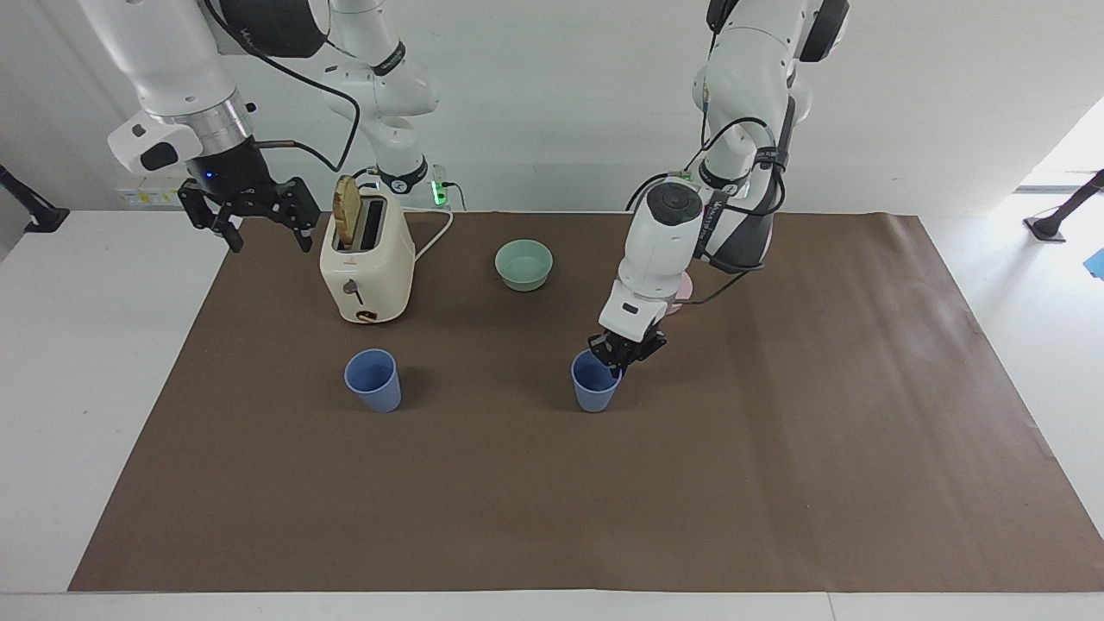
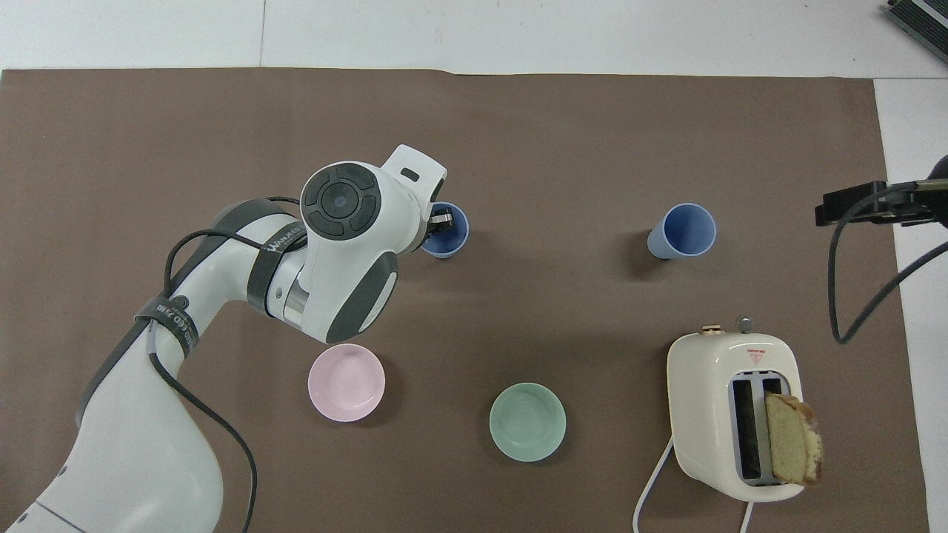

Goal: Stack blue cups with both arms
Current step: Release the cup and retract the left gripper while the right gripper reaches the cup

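Note:
Two blue cups stand upright on the brown mat. My left gripper (image 1: 617, 354) is shut on the rim of one blue cup (image 1: 595, 385), one finger inside it; this cup also shows in the overhead view (image 2: 448, 231). I cannot tell whether it touches the mat. The other blue cup (image 1: 373, 380) stands free toward the right arm's end, farther from the robots than the toaster, and shows in the overhead view (image 2: 683, 231). My right gripper (image 1: 263, 226) is open and empty, raised over the mat's edge beside the toaster, waiting.
A cream toaster (image 1: 366, 267) with a bread slice in one slot stands near the right arm. A mint-green bowl (image 1: 523, 264) sits mid-table near the robots. A pink bowl (image 2: 346, 382) lies near the left arm, mostly hidden by it in the facing view.

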{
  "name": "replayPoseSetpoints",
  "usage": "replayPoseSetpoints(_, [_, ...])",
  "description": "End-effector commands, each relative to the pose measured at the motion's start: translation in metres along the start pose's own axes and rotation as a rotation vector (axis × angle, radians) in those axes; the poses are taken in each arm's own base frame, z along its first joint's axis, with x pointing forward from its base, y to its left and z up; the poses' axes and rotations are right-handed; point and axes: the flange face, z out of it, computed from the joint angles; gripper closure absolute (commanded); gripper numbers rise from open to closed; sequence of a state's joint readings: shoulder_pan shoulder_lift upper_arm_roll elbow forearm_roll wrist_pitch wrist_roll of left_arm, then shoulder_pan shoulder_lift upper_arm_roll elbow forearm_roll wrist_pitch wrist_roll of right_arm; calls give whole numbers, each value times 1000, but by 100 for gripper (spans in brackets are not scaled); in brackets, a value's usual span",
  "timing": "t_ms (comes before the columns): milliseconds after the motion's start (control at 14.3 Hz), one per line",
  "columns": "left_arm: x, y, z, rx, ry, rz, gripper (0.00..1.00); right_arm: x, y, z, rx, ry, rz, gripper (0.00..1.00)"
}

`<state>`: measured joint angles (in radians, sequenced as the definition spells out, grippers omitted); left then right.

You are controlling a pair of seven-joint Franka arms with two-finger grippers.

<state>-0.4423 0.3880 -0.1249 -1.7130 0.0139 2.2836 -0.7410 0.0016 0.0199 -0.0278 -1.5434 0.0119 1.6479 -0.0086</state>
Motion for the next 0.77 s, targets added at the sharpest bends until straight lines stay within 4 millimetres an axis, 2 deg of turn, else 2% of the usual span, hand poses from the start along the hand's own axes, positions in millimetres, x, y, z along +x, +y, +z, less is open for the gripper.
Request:
replayPoseSetpoints(0, [3, 1, -1, 14, 22, 4, 0, -2, 2, 0, 5, 3, 18, 0])
replayPoseSetpoints(140, [11, -9, -19, 22, 28, -14, 0, -2, 1, 1, 5, 1, 17, 0])
replayPoseSetpoints(210, [18, -18, -39, 29, 33, -22, 0, -2, 1, 0, 5, 3, 15, 0])
replayPoseSetpoints(350, [37, -46, -68, 52, 67, -44, 0, 4, -9, -2, 14, 47, 5, 0])
replayPoseSetpoints(490, [45, -67, -91, 73, 68, -5, 0, 2, -10, 0, 16, 47, 1, 0])
replayPoseSetpoints(630, [57, -107, -117, 108, 45, 58, 0, 1, -12, 9, 16, 38, 2, 0])
replayPoseSetpoints(700, [62, -126, -129, 123, 30, 87, 0, 2, -11, 21, 16, 17, 4, 0])
